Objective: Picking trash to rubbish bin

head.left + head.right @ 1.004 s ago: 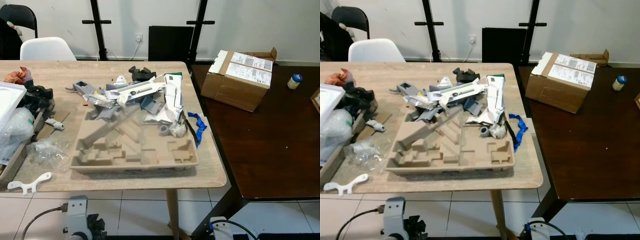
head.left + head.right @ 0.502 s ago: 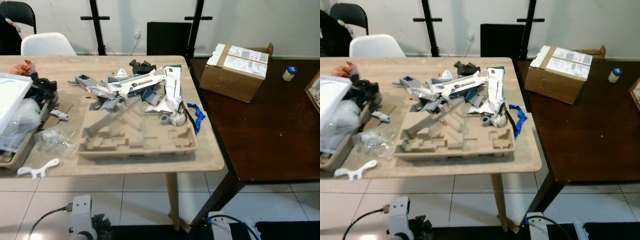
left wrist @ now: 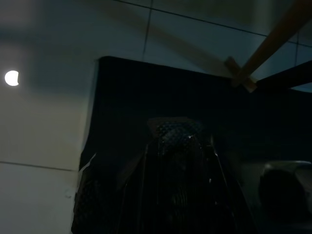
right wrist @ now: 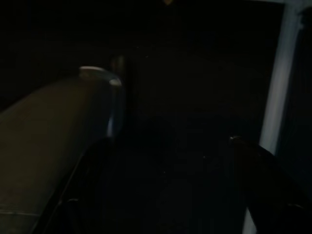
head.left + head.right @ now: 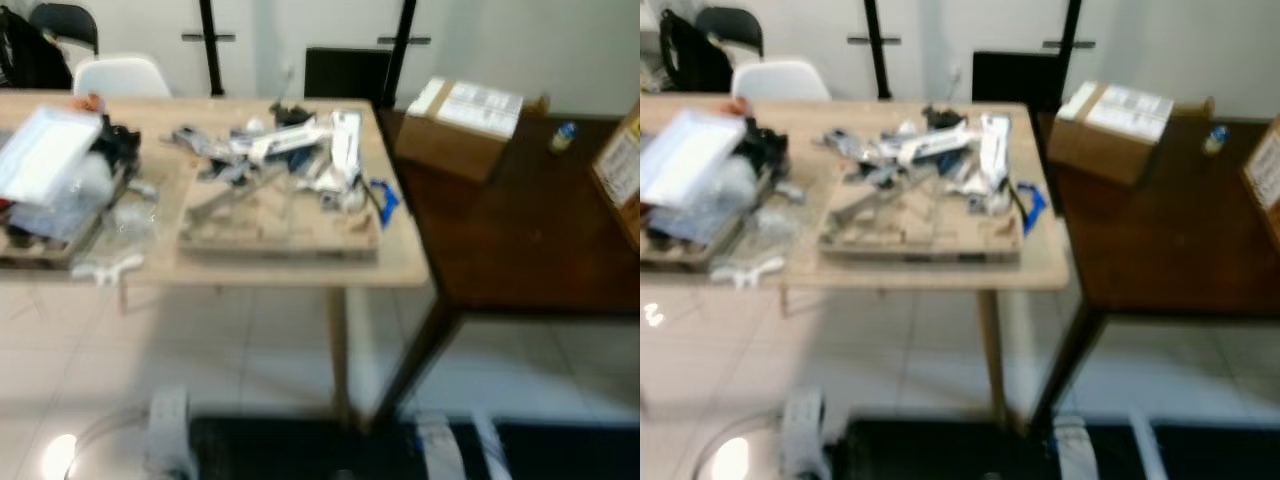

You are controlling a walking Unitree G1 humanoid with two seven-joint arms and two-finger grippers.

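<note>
Two counters: a light wooden counter (image 5: 250, 270) on the left, a dark brown counter (image 5: 520, 250) just beside it on the right; the head views are blurred.
Trash pile: a heap of white, grey and dark scraps (image 5: 290, 150) lies at the light counter's far right part, toward the right edge.
Moulded tray: a brown pulp packaging tray (image 5: 280, 220) sits at the near edge of the light counter, the scraps spilling onto its far side.
Blue strip: a blue piece (image 5: 385, 200) lies at the right edge, touching the tray's right end.
Left end: a white flat panel (image 5: 45, 155) rests tilted on clear plastic bags (image 5: 60, 205) and dark items; a small white part (image 5: 105, 268) lies at the near edge.
Dark counter: a cardboard box (image 5: 460, 125) stands at its far side; a small bottle with a blue cap (image 5: 563, 137) is farther right, well apart.
Behind: a white chair (image 5: 120, 75) and a black chair (image 5: 60, 20) at the far edge.
Floor: pale tiles (image 5: 250, 360) with a black mat (image 3: 195, 107) low in front.
Left gripper (image 3: 178, 146): hangs low over the mat; fingers appear close together, holding nothing.
Right gripper (image 4: 165, 195): hangs in deep shade; cannot tell the state of its fingers.
</note>
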